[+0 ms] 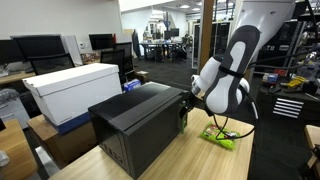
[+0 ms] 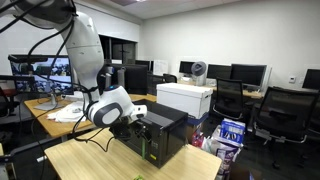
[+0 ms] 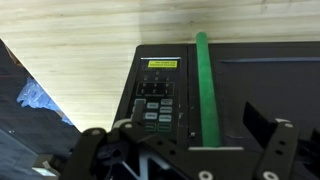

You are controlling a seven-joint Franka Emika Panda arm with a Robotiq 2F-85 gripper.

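Observation:
A black microwave stands on the wooden table in both exterior views (image 1: 140, 122) (image 2: 162, 132). My gripper (image 1: 185, 108) (image 2: 136, 118) is right at its front face. In the wrist view I see the microwave's front (image 3: 255, 90), with a green handle strip (image 3: 204, 85) running beside the door and a control panel (image 3: 155, 100) with a yellow label and several buttons. My gripper (image 3: 195, 130) is open and empty. Its two fingers stand either side of the green handle, close to the face; I cannot tell if they touch it.
A green packet (image 1: 220, 138) lies on the table (image 1: 190, 160) next to the arm. A white box (image 1: 72, 90) (image 2: 185, 98) sits on a blue box behind the microwave. Office desks, monitors and chairs (image 2: 275, 105) surround the table.

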